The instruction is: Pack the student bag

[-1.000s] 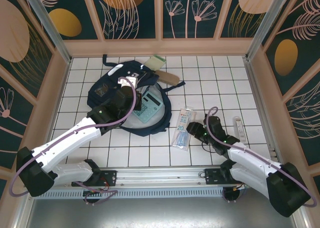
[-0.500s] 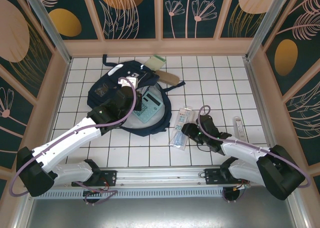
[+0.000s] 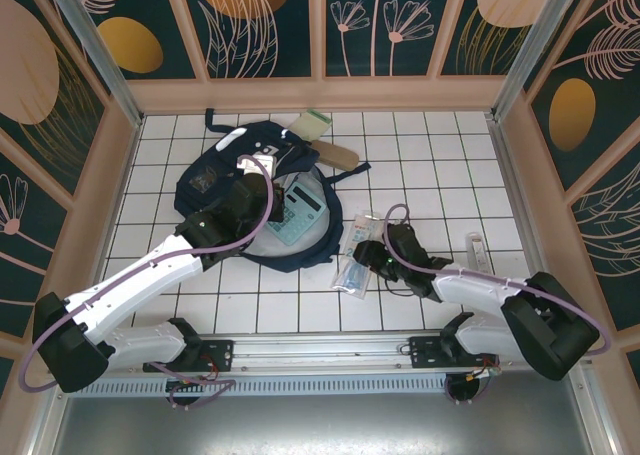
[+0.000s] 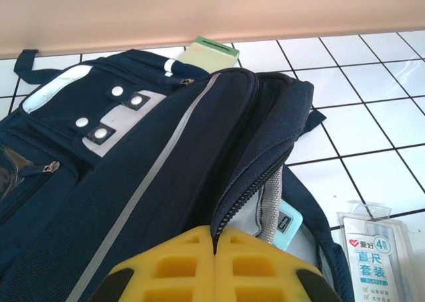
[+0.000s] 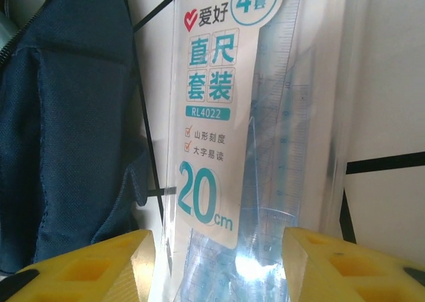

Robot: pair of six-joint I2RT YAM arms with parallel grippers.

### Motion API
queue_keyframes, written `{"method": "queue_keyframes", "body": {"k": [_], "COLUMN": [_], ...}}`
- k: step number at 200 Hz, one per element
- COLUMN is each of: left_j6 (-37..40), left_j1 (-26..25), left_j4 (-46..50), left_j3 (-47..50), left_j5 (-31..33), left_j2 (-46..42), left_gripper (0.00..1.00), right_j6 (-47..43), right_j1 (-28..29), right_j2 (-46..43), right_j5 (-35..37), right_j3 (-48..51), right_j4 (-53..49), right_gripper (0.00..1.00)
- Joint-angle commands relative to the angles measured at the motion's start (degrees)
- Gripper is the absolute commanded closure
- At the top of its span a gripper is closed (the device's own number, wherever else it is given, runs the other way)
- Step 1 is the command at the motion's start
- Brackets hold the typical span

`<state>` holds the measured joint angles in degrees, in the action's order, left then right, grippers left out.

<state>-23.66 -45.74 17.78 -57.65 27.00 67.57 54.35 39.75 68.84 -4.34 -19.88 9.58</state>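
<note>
The navy student bag (image 3: pixel 212 175) lies at the back left of the tiled floor, its main compartment unzipped and its grey lining showing. My left gripper (image 3: pixel 254 182) is shut on the zipper edge of the bag (image 4: pixel 166 162), its yellow fingertips (image 4: pixel 216 234) pressed together on the fabric. A light-blue calculator (image 4: pixel 287 221) lies inside the opening. To the bag's right, my right gripper (image 3: pixel 363 257) is shut across the middle of a clear ruler set pack (image 5: pixel 226 149), one yellow finger on each side. The pack (image 3: pixel 357 255) is tilted beside the bag's edge (image 5: pixel 66 116).
A pale green box (image 3: pixel 317 123) and a brown case (image 3: pixel 338 155) lie behind the bag near the back wall. A small clear packet (image 3: pixel 478 253) lies on the tiles at the right. Wooden walls close in the floor on three sides.
My right gripper has moved left toward the bag, and the ruler set pack has shifted and tilted with it. The left gripper has stayed where it was on the bag.
</note>
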Motion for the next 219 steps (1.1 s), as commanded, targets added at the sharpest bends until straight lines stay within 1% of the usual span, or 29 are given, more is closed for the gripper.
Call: {"method": "queue_keyframes", "body": {"k": [1,19,39,73,80,107,157,189,219], "left_j6": [-0.69,-0.69,-0.94,-2.31,-2.56,-3.15,-3.41,-3.37,-3.29], "left_j1": [0.13,0.16,0.13,0.19,0.16,0.16,0.17,0.16,0.21], "left_j4": [-4.14,-4.37,-4.81,-5.32,-5.39,-5.51,-5.77,-5.95,-5.99], "left_j3": [0.17,0.41,0.85,1.58,1.60,3.47,3.78,3.98,4.12], "left_j5": [0.79,0.52,-0.23,-2.05,-2.16,-2.44,-2.93,-3.17,-3.10], "left_j2": [-0.60,-0.45,-0.09,0.74,0.80,0.55,0.94,1.07,0.96], "left_gripper": [1.00,1.00,1.00,1.00,1.00,1.00,1.00,1.00,1.00], "right_j6": [-0.73,-0.53,-0.18,0.00,-0.17,-1.29,-2.67,-2.50,-2.55], "right_j1": [0.95,0.90,0.73,0.84,0.94,1.76,2.96,2.91,2.96], "right_j2": [-3.70,-4.81,-3.09,3.31,4.39,7.49,9.87,10.52,10.40], "right_j5": [6.48,8.61,8.22,5.48,3.43,1.02,-1.98,-4.78,-7.72], "right_j3": [-1.70,-1.33,-0.15,0.55,0.43,-1.80,-5.14,-4.61,-3.62], "right_j4": [-7.49,-10.07,-9.48,-1.57,0.35,4.64,9.74,14.95,19.66], "right_gripper": [0.46,0.45,0.45,0.45,0.45,0.45,0.45,0.46,0.48]}}
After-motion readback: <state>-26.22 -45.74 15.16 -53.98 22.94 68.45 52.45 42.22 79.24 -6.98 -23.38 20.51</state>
